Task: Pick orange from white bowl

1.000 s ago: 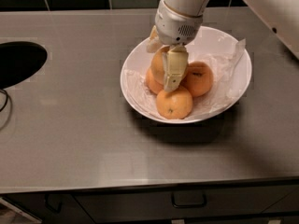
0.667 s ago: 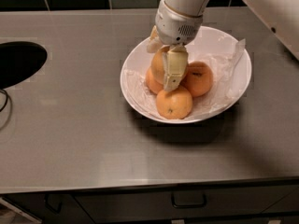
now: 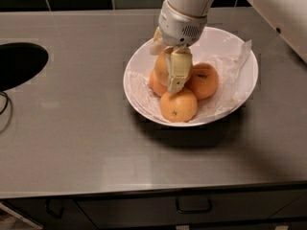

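Pale yellowish peel marks my target: the orange (image 3: pixel 162 70) sits high in the pile at the left-middle of the white bowl (image 3: pixel 218 40). It rests on the smaller fruits rather than on the bowl's floor, which is why I can reach it from above without digging. The claw (image 3: pixel 168 73) comes down over it from the white wrist (image 3: pixel 184 23) and, as I read it, is clenched on the orange. One cream finger (image 3: pixel 179 71) lies flat across its front face, and what I take for the other shows only at the upper left behind it.

Three deeper-orange fruits (image 3: pixel 178 105) crowd it in front, to the right and low on the left, touching it, so I judge a straight upward lift would disturb them least. A crinkled liner sheet (image 3: pixel 235 68) covers the bowl's inside. The bowl stands on the steel bench (image 3: pixel 72 128), well apart from the dark sink opening (image 3: pixel 19 63).
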You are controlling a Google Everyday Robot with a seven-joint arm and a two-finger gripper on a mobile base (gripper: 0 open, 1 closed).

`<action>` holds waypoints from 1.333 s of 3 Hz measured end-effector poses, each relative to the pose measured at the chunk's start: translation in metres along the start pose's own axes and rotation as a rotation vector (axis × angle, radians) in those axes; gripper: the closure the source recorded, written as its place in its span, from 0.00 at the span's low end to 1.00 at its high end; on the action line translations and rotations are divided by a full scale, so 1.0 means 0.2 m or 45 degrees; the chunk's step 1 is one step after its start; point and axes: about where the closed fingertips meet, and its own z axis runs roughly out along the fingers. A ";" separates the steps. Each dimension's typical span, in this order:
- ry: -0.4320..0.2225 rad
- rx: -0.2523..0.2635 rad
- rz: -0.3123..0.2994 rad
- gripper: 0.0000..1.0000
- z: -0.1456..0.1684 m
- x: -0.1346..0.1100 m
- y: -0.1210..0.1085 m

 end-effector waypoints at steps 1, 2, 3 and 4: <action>-0.001 0.025 0.010 0.30 -0.01 0.00 -0.01; -0.002 0.030 0.016 0.30 -0.01 0.00 -0.01; -0.002 0.029 0.030 0.30 -0.01 0.01 0.00; 0.001 0.027 0.047 0.30 -0.01 0.03 0.01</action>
